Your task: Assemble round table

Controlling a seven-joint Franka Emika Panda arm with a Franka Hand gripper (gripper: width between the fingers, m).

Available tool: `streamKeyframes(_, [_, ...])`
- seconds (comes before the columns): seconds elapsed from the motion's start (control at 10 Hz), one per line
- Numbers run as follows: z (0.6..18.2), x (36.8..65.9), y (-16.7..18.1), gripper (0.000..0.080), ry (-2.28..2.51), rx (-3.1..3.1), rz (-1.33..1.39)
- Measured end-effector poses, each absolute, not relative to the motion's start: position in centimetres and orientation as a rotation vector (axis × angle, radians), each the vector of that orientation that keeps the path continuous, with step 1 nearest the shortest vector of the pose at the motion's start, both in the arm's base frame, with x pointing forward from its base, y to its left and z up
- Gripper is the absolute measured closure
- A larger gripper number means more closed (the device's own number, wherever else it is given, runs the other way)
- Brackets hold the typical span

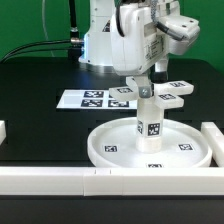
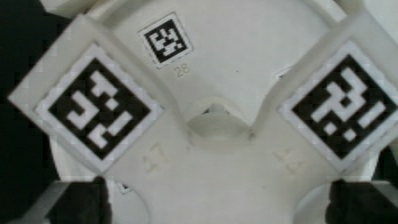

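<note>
The large round rimmed disc lies flat on the black table near the front. The short cylinder post stands upright in the disc's middle, a tag on its side. The cross-shaped four-arm piece sits level on top of the post. My gripper comes down from above and is open around the cross piece's hub. In the wrist view the cross piece fills much of the frame with two of its tags showing. My gripper has its black fingertips on either side of the white hub.
The marker board lies flat behind the disc towards the exterior view's left. Long white border bars run along the front and at the exterior view's right. The robot base stands at the back.
</note>
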State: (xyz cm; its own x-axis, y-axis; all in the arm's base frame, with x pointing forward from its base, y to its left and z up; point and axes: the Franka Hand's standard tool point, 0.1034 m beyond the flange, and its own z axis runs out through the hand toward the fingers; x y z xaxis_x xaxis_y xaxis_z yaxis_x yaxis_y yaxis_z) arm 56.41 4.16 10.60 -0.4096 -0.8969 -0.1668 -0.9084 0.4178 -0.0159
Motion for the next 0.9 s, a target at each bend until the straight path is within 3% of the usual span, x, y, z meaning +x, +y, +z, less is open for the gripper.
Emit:
streamKeyframes(0.4, [13.3,57.1,4.7,0.0151,2.384,-1.763,0.142])
streamKeyframes(0.6, [13.0,57.0,4.7,0.0151,2.321,-1.851,0.134])
streamKeyframes(0.9, [12.7,56.9,5.3,0.0151,1.858,-2.355,0.082])
